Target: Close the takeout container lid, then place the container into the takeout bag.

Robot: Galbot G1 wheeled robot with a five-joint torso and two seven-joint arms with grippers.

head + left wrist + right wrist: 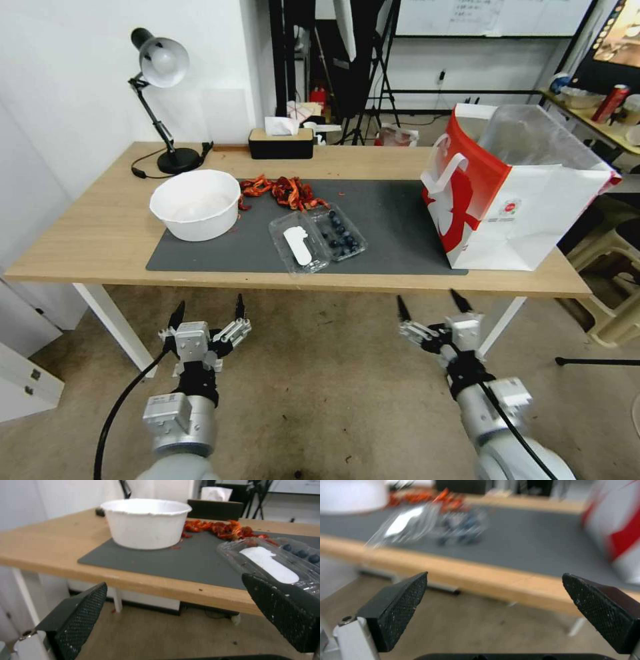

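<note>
Head view: our left gripper (208, 315) and right gripper (430, 306), both spread empty, hover in front of the table; the container (318, 239) lies at 12 o'clock between them.

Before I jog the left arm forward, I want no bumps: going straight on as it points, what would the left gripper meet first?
Probably the white bowl, which the open left gripper faces from just above tabletop height; depth is unclear.

Head view high above table (100, 247); low wrist views sharing its near edge.
</note>
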